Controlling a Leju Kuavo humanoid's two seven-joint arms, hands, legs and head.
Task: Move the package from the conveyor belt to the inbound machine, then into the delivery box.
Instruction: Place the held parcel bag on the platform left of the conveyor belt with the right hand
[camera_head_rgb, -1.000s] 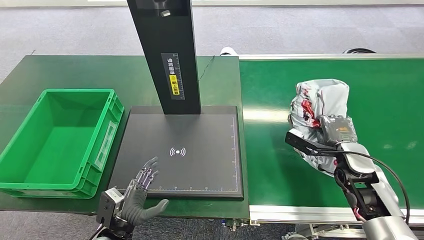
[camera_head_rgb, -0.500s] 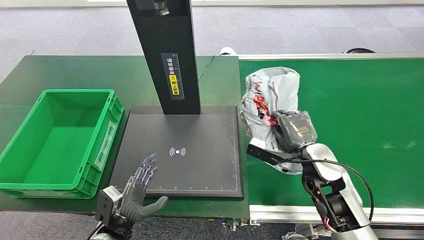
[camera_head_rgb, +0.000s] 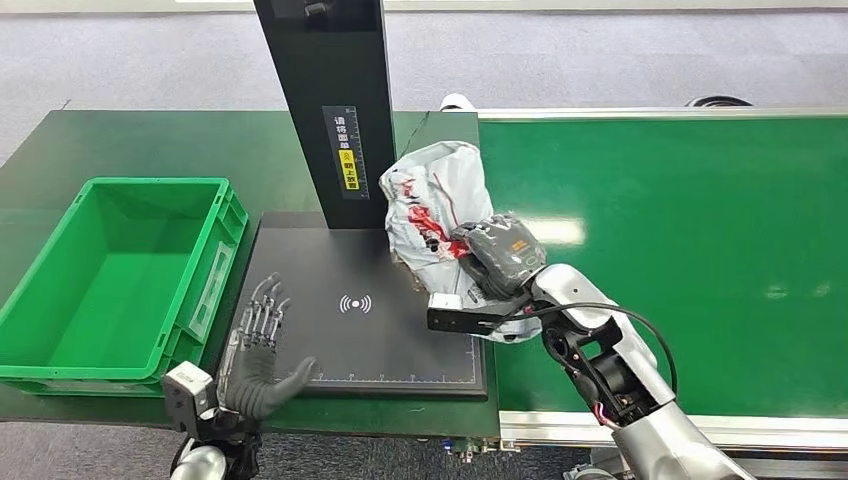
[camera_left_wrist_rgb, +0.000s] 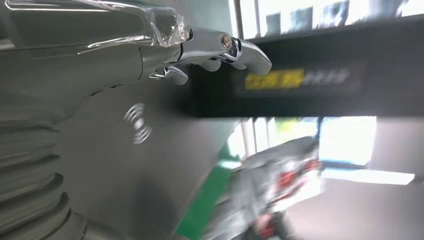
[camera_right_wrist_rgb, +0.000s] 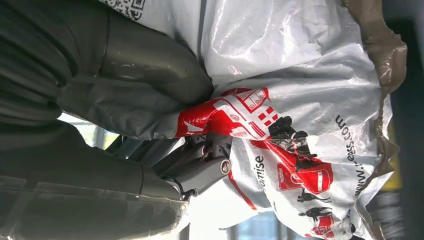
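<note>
Package (camera_head_rgb: 437, 205) has come off the conveyor belt (camera_head_rgb: 700, 230), now over the inbound machine (camera_head_rgb: 380, 330) plate's right edge, clamped in the right hand (camera_head_rgb: 497, 262). Left hand (camera_head_rgb: 258, 350) hovers with fingers apart. Just needs setting down.

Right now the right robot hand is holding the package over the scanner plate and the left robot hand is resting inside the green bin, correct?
Not quite. The right robot hand does hold the package over the scanner plate, but the left robot hand is not in the green bin. In the head view it is open at the plate's near-left corner, beside the bin.
</note>
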